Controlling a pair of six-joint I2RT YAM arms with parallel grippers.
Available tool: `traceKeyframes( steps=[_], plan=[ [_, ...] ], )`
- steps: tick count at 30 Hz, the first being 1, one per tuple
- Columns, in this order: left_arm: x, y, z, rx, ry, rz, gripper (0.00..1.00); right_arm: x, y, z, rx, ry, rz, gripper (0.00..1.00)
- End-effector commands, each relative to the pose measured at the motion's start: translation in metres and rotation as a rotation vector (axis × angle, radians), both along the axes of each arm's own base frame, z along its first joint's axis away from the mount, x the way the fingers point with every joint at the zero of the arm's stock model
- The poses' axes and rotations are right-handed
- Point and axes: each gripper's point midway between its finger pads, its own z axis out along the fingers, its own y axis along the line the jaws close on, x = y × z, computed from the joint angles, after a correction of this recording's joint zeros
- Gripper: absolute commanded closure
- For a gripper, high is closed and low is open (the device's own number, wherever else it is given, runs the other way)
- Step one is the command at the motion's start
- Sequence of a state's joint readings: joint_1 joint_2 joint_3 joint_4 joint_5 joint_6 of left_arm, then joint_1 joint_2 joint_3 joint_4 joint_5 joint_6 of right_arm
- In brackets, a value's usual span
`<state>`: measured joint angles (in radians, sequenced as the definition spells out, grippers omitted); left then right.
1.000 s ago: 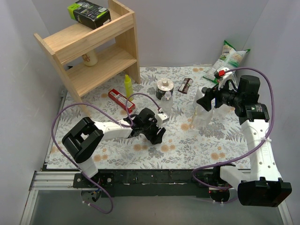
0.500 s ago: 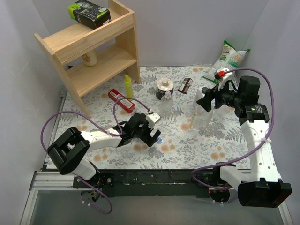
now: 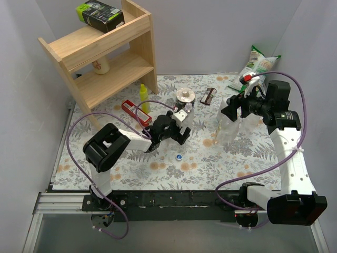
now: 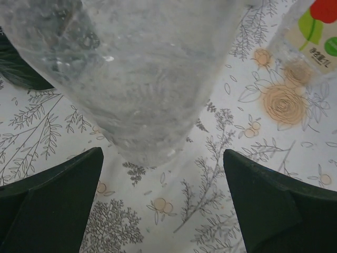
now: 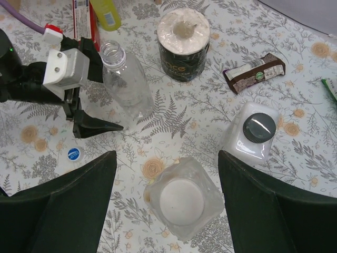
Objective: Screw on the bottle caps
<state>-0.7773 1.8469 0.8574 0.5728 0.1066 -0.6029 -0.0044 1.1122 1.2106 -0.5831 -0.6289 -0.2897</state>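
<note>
The blue bottle cap (image 3: 179, 156) lies flat and loose on the flowered table cover (image 3: 253, 158). It sits on the near side of your left claw (image 4: 163, 158), towards the arm bases, close to it but not touching. That claw is spread wide and holds nothing. An uncapped clear bottle (image 5: 126, 84) stands upright just ahead of it, in line with the gap between its two fingers (image 4: 52, 205), with space showing on both sides. The bottle's threaded neck is bare. Farther right, a wider white cap (image 5: 181, 203) sits on a squarish clear bottle (image 5: 208, 176). Your right claw (image 5: 167, 158) hangs over that bottle with its jaws well apart, gripping nothing. A white carton (image 5: 239, 139) with a black top stands just beside that bottle. A labelled bottle (image 4: 316, 37) shows at the upper right edge of the left wrist view.
</note>
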Motion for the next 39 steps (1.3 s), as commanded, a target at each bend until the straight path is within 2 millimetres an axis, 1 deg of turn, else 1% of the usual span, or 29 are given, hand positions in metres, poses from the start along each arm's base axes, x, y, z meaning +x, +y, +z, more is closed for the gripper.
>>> traceKeyframes(
  steps=[1,2,3,5,8,12,13,15,16,18,19,22,23,24,26,27,28,29,30,31,32,33,34,35,36,37,38,39],
  plan=[
    [0.026,-0.018,0.027,-0.113,-0.086,-0.038,0.03,0.005,-0.002,0.019,-0.021,-0.048,-0.006,0.16],
    [0.026,-0.021,0.028,-0.124,-0.093,-0.053,0.04,0.006,-0.003,0.02,-0.026,-0.049,-0.008,0.16],
    [0.025,-0.024,0.02,-0.122,-0.09,-0.07,0.04,0.006,-0.004,0.017,-0.032,-0.035,-0.01,0.16],
    [0.026,-0.031,0.026,-0.154,-0.123,-0.099,0.05,0.008,-0.005,0.016,-0.046,-0.033,-0.008,0.16],
    [0.023,-0.041,0.021,-0.176,-0.143,-0.156,0.07,0.013,-0.007,0.009,-0.057,-0.012,-0.012,0.16],
    [0.023,-0.05,0.022,-0.198,-0.195,-0.208,0.11,0.022,-0.006,0.005,-0.057,0.015,-0.006,0.16],
    [0.025,-0.051,0.024,-0.198,-0.216,-0.211,0.14,0.024,-0.005,0.005,-0.055,0.017,0.002,0.16],
    [0.027,-0.052,0.022,-0.192,-0.232,-0.214,0.18,0.024,-0.002,0.002,-0.047,0.033,0.03,0.16],
    [0.03,-0.053,0.022,-0.189,-0.244,-0.212,0.22,0.025,0.0,0.004,-0.042,0.033,0.038,0.16],
    [0.034,-0.052,0.02,-0.187,-0.253,-0.199,0.25,0.028,0.002,0.001,-0.031,0.05,0.05,0.16],
    [0.036,-0.054,0.024,-0.199,-0.267,-0.199,0.26,0.03,0.002,0.003,-0.031,0.049,0.052,0.16],
    [0.037,-0.058,0.016,-0.209,-0.251,-0.211,0.31,0.034,0.002,-0.001,-0.028,0.069,0.054,0.16],
    [0.039,-0.062,0.018,-0.216,-0.249,-0.215,0.37,0.033,0.011,0.0,-0.03,0.064,0.081,0.16],
    [0.037,-0.065,0.012,-0.217,-0.231,-0.228,0.4,0.034,0.012,-0.002,-0.031,0.074,0.083,0.16],
    [0.035,-0.066,0.011,-0.219,-0.219,-0.244,0.48,0.034,0.013,-0.004,-0.035,0.077,0.091,0.16],
    [0.033,-0.066,0.011,-0.219,-0.22,-0.25,0.5,0.033,0.014,-0.005,-0.036,0.079,0.095,0.16],
    [0.032,-0.065,0.016,-0.219,-0.218,-0.25,0.52,0.034,0.015,-0.004,-0.034,0.075,0.098,0.16],
    [0.029,-0.062,0.016,-0.209,-0.208,-0.252,0.55,0.034,0.017,-0.004,-0.032,0.073,0.104,0.16],
    [0.026,-0.059,0.016,-0.201,-0.195,-0.26,0.59,0.033,0.018,-0.004,-0.03,0.07,0.109,0.16],
    [0.021,-0.053,0.03,-0.199,-0.187,-0.276,0.61,0.033,0.02,-0.002,-0.022,0.062,0.12,0.16],
    [0.016,-0.048,0.034,-0.194,-0.179,-0.285,0.62,0.032,0.022,-0.001,-0.022,0.052,0.137,0.16],
    [0.007,-0.039,0.03,-0.176,-0.148,-0.292,0.64,0.03,0.023,0.0,-0.019,0.041,0.153,0.16],
    [-0.003,-0.031,0.05,-0.173,-0.133,-0.322,0.66,0.025,0.027,0.003,-0.007,0.029,0.185,0.16],
    [-0.01,-0.024,0.055,-0.163,-0.109,-0.335,0.66,0.022,0.029,0.004,-0.016,0.005,0.222,0.15],
    [-0.019,-0.016,0.059,-0.153,-0.082,-0.347,0.67,0.017,0.032,0.01,-0.018,-0.025,0.258,0.09],
    [-0.034,-0.004,0.053,-0.123,0.017,-0.378,0.68,0.011,0.037,0.014,-0.022,-0.059,0.309,0.07],
    [-0.045,0.004,0.078,-0.133,0.012,-0.401,0.68,0.005,0.043,0.013,-0.043,-0.082,0.348,0.07],
    [-0.056,0.01,0.082,-0.119,0.05,-0.426,0.68,-0.003,0.045,0.014,-0.083,-0.151,0.386,0.06]
  ],
)
